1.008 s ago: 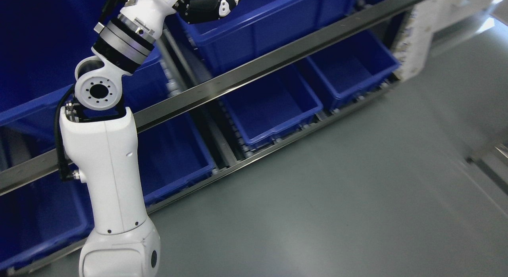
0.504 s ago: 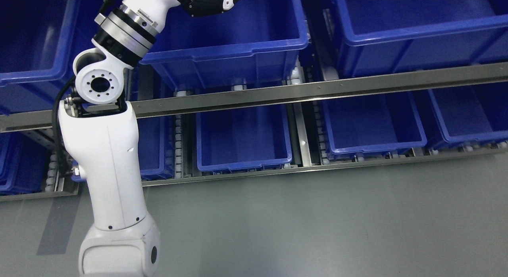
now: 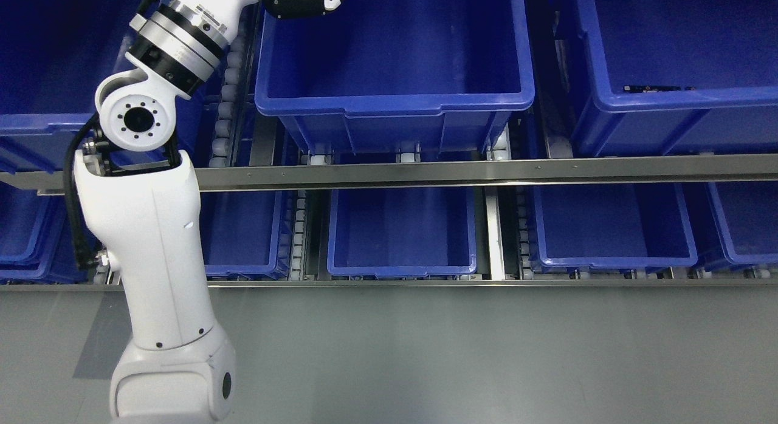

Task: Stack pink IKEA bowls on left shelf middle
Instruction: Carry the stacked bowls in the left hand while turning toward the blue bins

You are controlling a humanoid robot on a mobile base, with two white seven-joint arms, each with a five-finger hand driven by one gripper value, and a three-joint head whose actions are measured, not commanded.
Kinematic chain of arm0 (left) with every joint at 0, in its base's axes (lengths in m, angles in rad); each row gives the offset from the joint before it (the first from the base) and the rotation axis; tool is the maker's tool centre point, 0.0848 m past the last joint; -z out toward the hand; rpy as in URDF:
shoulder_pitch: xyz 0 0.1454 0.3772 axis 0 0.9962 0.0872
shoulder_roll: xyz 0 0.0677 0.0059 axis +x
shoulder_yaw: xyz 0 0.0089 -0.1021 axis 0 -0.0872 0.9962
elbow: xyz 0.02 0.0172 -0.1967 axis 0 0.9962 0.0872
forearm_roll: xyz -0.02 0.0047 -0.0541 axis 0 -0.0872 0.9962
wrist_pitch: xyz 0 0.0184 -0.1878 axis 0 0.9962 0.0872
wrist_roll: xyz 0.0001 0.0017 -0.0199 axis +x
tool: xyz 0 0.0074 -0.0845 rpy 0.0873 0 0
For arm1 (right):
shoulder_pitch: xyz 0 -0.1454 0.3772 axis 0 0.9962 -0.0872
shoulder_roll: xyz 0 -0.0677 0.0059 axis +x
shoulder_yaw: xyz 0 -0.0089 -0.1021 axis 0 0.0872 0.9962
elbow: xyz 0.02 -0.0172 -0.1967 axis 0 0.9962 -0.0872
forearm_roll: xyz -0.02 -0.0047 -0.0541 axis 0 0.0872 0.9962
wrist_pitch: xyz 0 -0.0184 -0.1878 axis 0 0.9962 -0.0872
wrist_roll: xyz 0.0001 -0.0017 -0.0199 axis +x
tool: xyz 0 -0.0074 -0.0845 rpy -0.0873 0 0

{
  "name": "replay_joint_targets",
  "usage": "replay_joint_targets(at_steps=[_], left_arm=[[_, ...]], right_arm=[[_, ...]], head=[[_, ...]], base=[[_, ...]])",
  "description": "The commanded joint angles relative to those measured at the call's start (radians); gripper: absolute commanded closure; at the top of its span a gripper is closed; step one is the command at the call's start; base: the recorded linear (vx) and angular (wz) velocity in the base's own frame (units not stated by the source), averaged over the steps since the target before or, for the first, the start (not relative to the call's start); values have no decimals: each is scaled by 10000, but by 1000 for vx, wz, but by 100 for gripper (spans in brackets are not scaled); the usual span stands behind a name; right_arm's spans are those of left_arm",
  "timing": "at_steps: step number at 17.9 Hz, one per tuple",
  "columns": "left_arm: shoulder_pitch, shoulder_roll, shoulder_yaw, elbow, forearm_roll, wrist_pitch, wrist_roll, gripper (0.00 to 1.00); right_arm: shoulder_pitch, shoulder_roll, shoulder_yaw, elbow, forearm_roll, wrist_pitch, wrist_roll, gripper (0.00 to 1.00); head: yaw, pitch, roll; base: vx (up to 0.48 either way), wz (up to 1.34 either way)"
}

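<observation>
No pink bowl shows in the head view. My left arm (image 3: 146,242) rises from the lower left, and its black hand (image 3: 302,0) sits at the top edge, over the left part of a large blue bin (image 3: 395,102) on the upper shelf level. The picture's top edge cuts the hand off, so its grip is hidden. The bin's inside looks bare where it shows. My right arm is out of view.
A steel shelf rail (image 3: 486,172) runs across the middle. Another large blue bin (image 3: 668,99) stands at the upper right. Smaller blue bins (image 3: 401,269) sit on roller tracks on the lower level. Grey floor (image 3: 486,351) fills the bottom.
The camera has swung, so the shelf rail now lies level instead of slanted and the bins face me squarely. My left arm holds nearly the same pose, with the hand staying at the top edge.
</observation>
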Motion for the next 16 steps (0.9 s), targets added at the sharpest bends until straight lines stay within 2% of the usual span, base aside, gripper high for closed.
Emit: replay_joint_targets(at_steps=[1, 5, 8, 16], left_arm=[[134, 559, -171, 43, -42, 362, -772, 95], [149, 590, -217, 105, -73, 670, -1281, 96], [578, 911, -156, 59, -42, 655, -1451, 95], [731, 943, -448, 105, -57, 960, -2309, 94]], right_arm=[[0, -174, 0, 1, 0, 6, -19, 0], [0, -174, 0, 1, 0, 6, -4, 0], [0, -174, 0, 1, 0, 6, -4, 0], [0, -174, 0, 1, 0, 6, -4, 0]], head=[[0, 0, 0], [0, 0, 0], [0, 0, 0], [0, 0, 0]], base=[[123, -81], [112, -121], [101, -161], [74, -149]])
